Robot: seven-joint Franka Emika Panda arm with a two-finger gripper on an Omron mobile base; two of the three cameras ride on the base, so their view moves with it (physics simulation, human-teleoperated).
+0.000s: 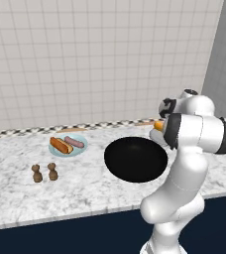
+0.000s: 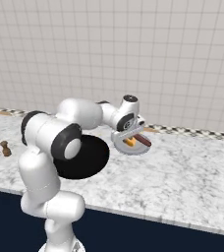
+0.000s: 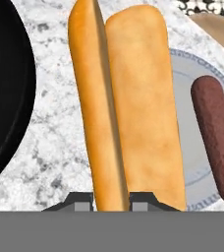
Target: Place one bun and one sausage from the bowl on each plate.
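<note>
1. The marble counter [image 1: 85, 191] carries everything.
2. The black bowl [image 1: 136, 159] sits mid-counter, near the front edge.
3. The blue plate [image 1: 80, 149], toward the counter's left, holds a bun [image 1: 60, 145] and a sausage [image 1: 74, 142].
4. The grey plate [image 3: 195, 118], beside the bowl, toward the back edge, holds a darker sausage [image 3: 217, 138].
5. The hand [image 3: 111, 199] is nearly shut, pinching one half of a second bun [image 3: 128, 108] over the grey plate.
6. Two shakers [image 1: 44, 172] stand near the left edge.

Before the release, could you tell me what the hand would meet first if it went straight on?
Most likely the grey plate: the hand grips one half of the bun just above it, though depth is unclear.
</note>
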